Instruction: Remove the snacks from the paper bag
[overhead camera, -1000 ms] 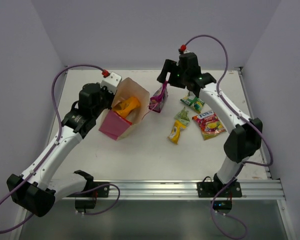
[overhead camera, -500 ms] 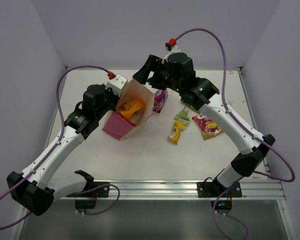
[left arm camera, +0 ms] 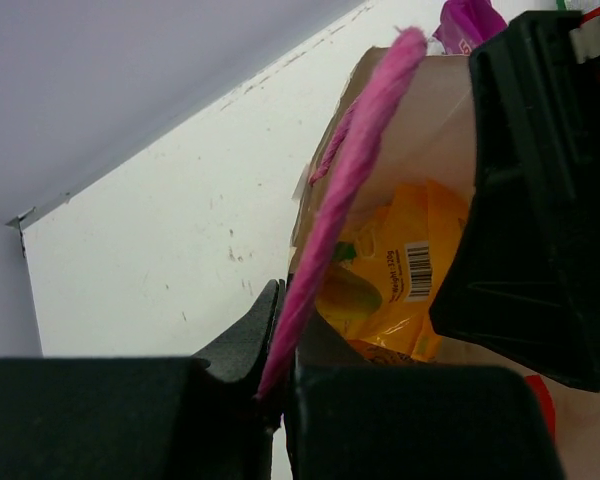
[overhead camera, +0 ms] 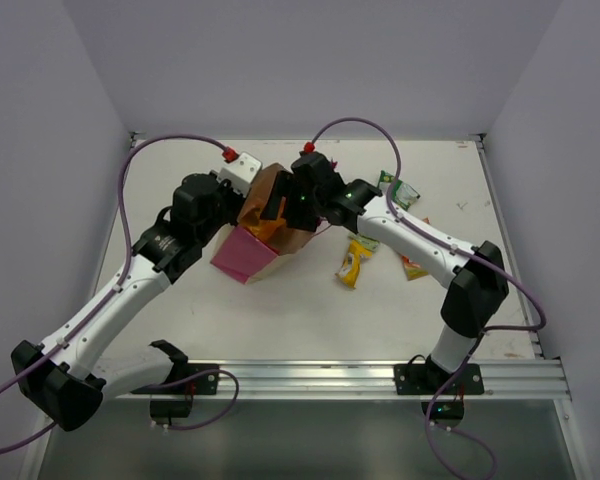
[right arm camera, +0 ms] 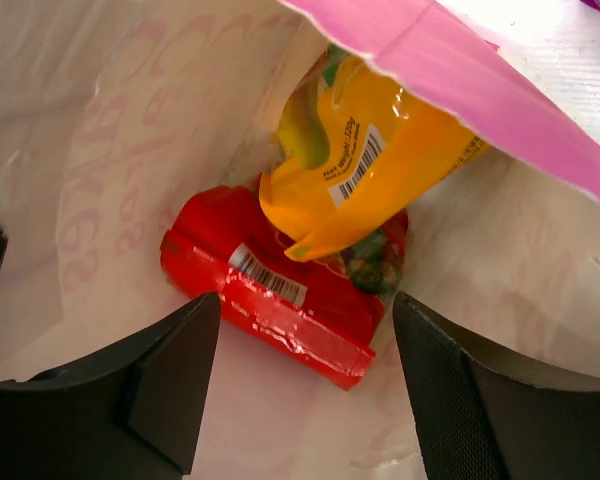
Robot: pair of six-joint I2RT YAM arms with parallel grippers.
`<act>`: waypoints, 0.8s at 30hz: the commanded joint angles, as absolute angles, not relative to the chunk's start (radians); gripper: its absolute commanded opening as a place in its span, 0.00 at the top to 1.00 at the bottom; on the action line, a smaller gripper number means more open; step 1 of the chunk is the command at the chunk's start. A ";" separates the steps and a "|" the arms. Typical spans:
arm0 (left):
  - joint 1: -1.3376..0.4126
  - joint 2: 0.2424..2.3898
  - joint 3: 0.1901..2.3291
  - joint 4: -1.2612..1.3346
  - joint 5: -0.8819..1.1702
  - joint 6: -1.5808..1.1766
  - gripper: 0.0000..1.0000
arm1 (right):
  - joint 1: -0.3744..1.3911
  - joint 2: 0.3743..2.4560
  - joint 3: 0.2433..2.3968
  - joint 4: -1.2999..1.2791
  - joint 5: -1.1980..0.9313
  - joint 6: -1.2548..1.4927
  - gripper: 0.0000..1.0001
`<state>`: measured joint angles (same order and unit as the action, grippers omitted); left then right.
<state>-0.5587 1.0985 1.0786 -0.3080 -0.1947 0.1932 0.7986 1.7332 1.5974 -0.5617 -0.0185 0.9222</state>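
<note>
Well, the left jaws were shut tight on the pink cord of the paper bag. The right jaws stood wide inside it, by the orange snack and the red snack.

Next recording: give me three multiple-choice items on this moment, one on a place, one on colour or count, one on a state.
1. Where is the right hand?
A) over the loose packets on the table
B) in the mouth of the paper bag
C) parked beside its base

2. Which packets lie inside the bag?
A) one purple
B) three green
C) an orange packet and a red packet

3. The left hand is:
A) shut on the pink cord handle
B) open and empty
C) shut on a yellow packet

Key: 1 B, its wrist view looks onto the bag's inner walls; 2 C, both show there between its open fingers; 3 A, the cord runs between its closed fingers.
</note>
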 commanded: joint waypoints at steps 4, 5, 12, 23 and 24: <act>-0.618 1.046 1.103 -0.143 -0.206 0.166 1.00 | 0.802 1.807 1.614 -0.543 0.026 0.997 0.23; -0.624 1.046 1.103 -0.140 -0.206 0.164 1.00 | 0.801 1.818 1.618 -0.543 0.041 1.002 0.20; -0.653 1.042 1.092 -0.137 -0.210 0.152 1.00 | 0.801 1.922 1.683 -0.578 0.110 1.055 0.13; -0.653 1.026 1.062 -0.135 -0.204 0.137 1.00 | 0.799 1.939 1.643 -0.436 0.164 1.054 0.81; -0.655 1.023 1.057 -0.130 -0.209 0.133 1.00 | 0.799 1.936 1.641 -0.431 0.175 1.037 0.89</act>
<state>-0.6441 1.0760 1.0489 -0.2871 -0.2092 0.1562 0.8001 1.9308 1.6413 -0.4976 0.1219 1.0298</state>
